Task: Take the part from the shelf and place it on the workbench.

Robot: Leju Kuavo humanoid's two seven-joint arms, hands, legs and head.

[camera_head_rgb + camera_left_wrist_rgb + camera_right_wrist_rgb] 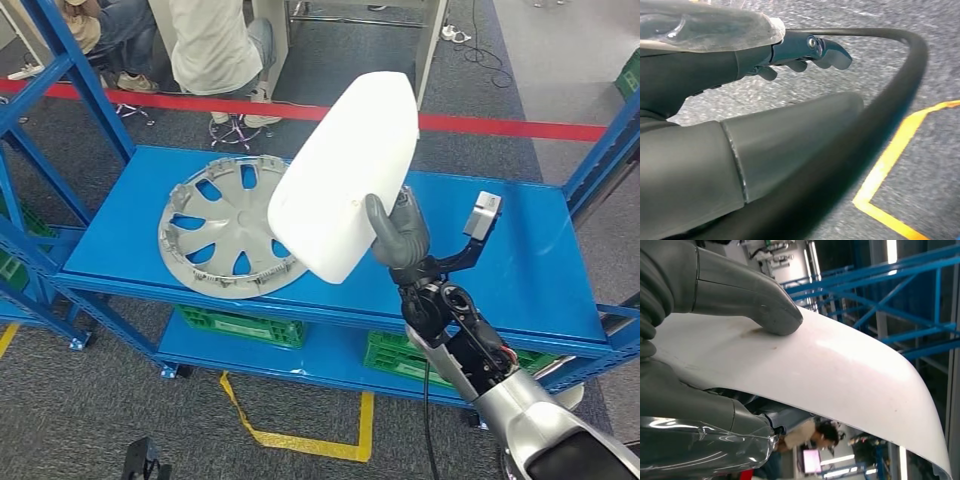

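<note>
Above the shelf (528,260), left of it the hubcap (226,228) lying flat, right hand (398,238) grips the white part (347,175) at one edge. Thumb-and-finger hold looks marginal: part could pivot, slip, hit hubcap. Left hand (806,50) hangs empty, fingers apart.

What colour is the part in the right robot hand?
White, glossy; the part shows best in the head view, gripped by the right robot hand.
</note>
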